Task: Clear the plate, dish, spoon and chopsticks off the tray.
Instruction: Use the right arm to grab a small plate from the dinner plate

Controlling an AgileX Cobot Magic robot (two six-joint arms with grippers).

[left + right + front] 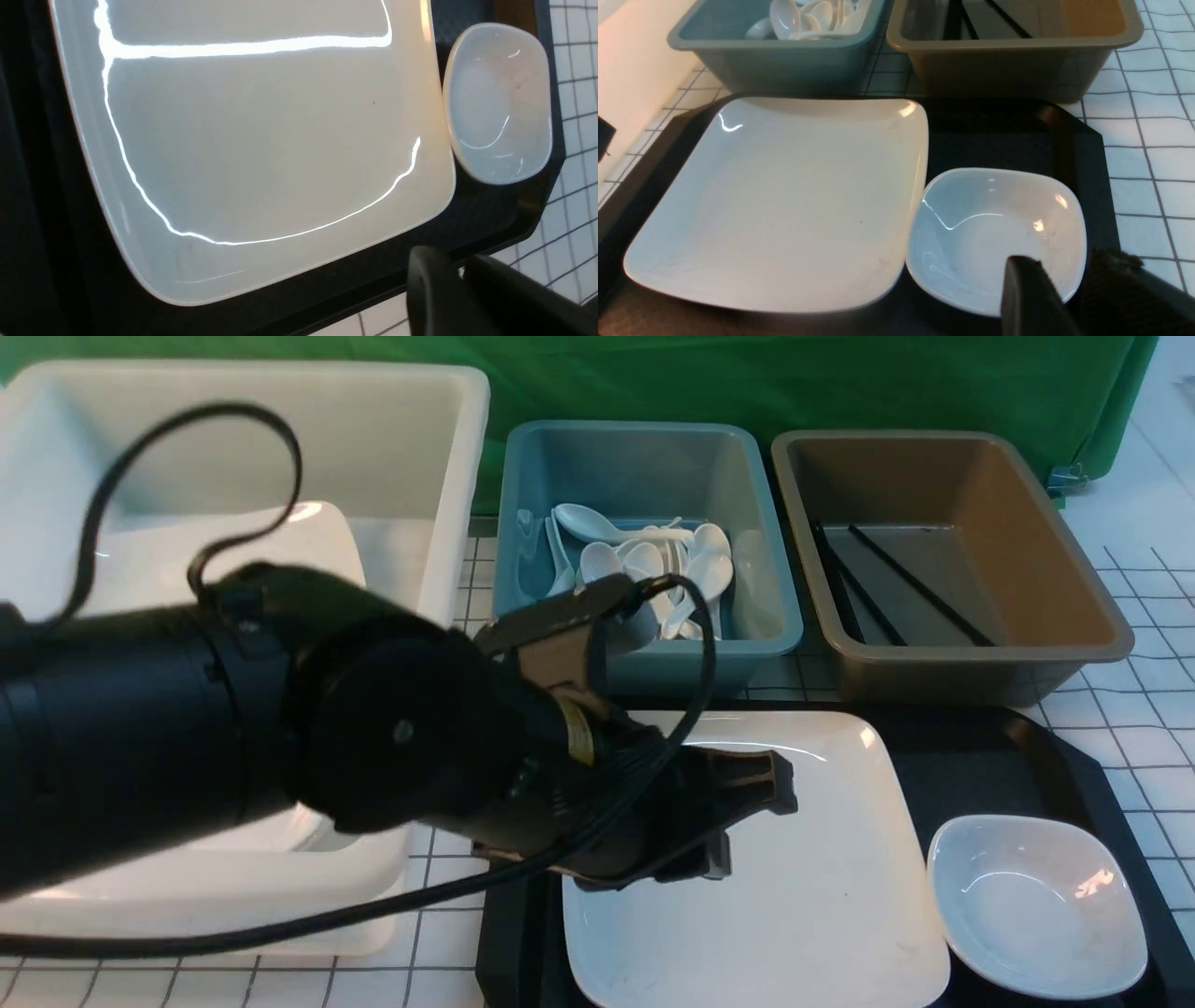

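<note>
The large white plate point(812, 896) lies on the left part of the black tray point(990, 756), with the small white dish point(1036, 905) right beside it. My left gripper point(766, 798) hangs well above the plate's left half with its jaws slightly open and empty. In the left wrist view the gripper point(460, 267) sits past the tray's edge point(472, 224), below the plate point(257, 140) and dish point(497, 102). My right gripper point(1069, 273) is open and empty, above the near rim of the dish point(985, 233); it is out of the front view. No spoon or chopsticks show on the tray.
A white tub point(467, 429) at the left holds another plate point(233, 560). Behind the tray, a teal bin point(780, 616) holds several white spoons point(653, 560). A brown bin point(1102, 625) holds black chopsticks point(915, 583). My left arm and its cable cover the front left.
</note>
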